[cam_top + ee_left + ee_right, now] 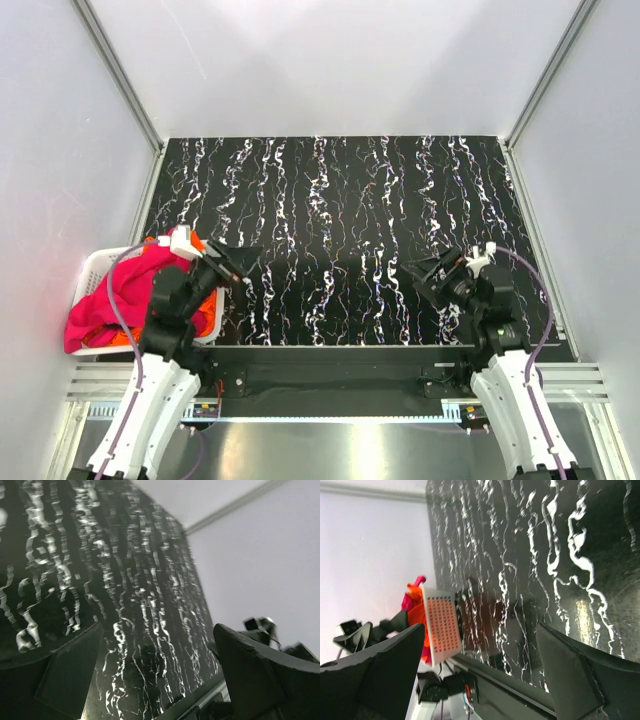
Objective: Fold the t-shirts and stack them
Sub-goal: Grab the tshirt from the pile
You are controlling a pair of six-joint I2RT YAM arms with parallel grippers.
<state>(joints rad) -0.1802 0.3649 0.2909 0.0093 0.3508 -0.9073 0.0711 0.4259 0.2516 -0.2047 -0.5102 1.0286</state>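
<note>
The t-shirts lie bunched in a white slatted basket (88,272) at the table's left edge. A magenta-red one (115,300) is draped over the top and an orange one (206,312) shows at the right side. In the right wrist view the basket (440,625) shows orange cloth (417,616) and magenta cloth (409,601) behind its wall. My left gripper (243,263) (157,675) hovers open just right of the basket, nothing between its fingers. My right gripper (420,272) (480,675) stands open and empty over the table's near right part.
The black white-veined tabletop (330,190) stretches between white walls. A dark rail (330,355) runs along its near edge by the arm bases. The right arm (260,626) shows in the left wrist view, the left arm's fingers (352,636) in the right wrist view.
</note>
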